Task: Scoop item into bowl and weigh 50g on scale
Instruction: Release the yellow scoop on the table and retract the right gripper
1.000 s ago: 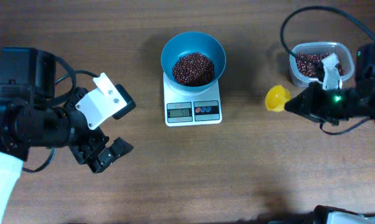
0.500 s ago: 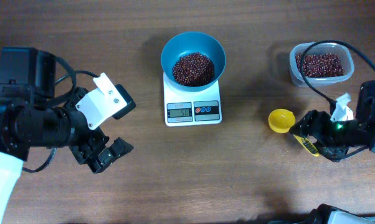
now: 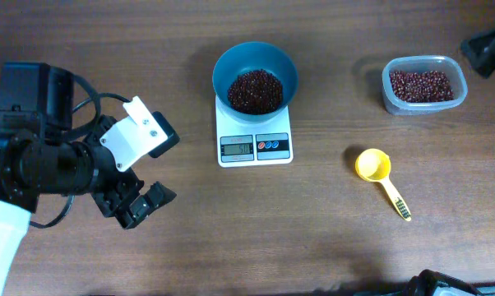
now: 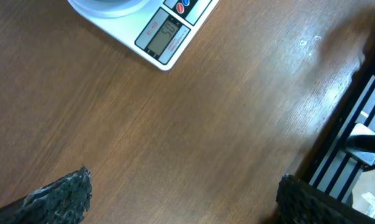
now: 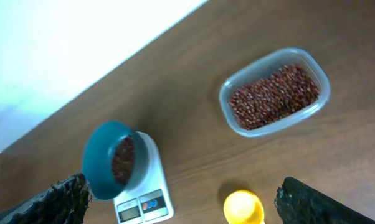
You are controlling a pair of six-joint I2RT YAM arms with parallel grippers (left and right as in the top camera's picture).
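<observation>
The teal bowl stands on the white scale at the table's middle, with a heap of dark red-brown beans in it. A yellow scoop lies alone on the wood to the right of the scale, bowl end up. My right gripper is open and empty, high above the far right; its wrist view looks down on the bowl, the scale and the scoop. My left gripper is open over bare wood at the left, with the scale ahead of it.
A clear plastic tub with more beans stands at the back right, also in the right wrist view as the tub. Only a dark part of the right arm shows at the overhead's top right corner. The table's edge lies near the left gripper.
The right gripper carried the scoop from beside the tub toward the front, opened and left it on the table, then withdrew to the back right corner. The left arm has not moved.
</observation>
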